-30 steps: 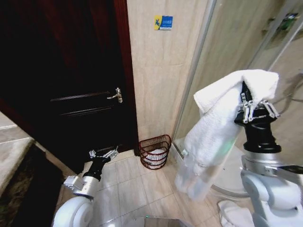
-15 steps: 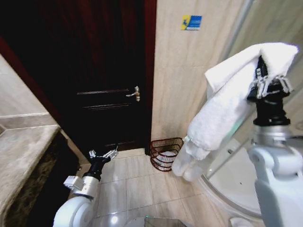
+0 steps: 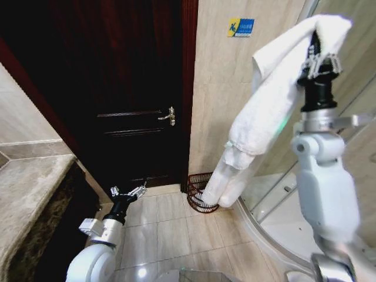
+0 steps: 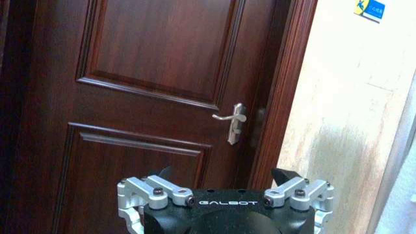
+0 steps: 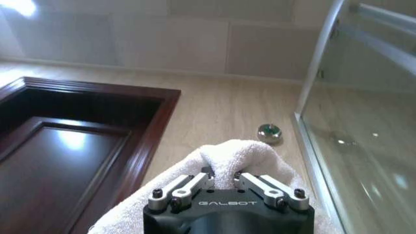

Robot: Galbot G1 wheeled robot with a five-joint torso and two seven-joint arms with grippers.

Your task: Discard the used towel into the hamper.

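I see the towel draped from my raised right gripper — fingers clamped on its fold — its tail hanging before the hamper on the floor by the door. Left gripper low, spread apart.

Your glossy white rounded arm shells, black cylindrical wrists, silver metal-linkage left gripper and right gripper, dark screws, white GALBOT lettering.

White towel, dark wood, beige tile

The towel was plain white, the basket reddish-brown wire, the door dark red-brown, the sticker blue and yellow.
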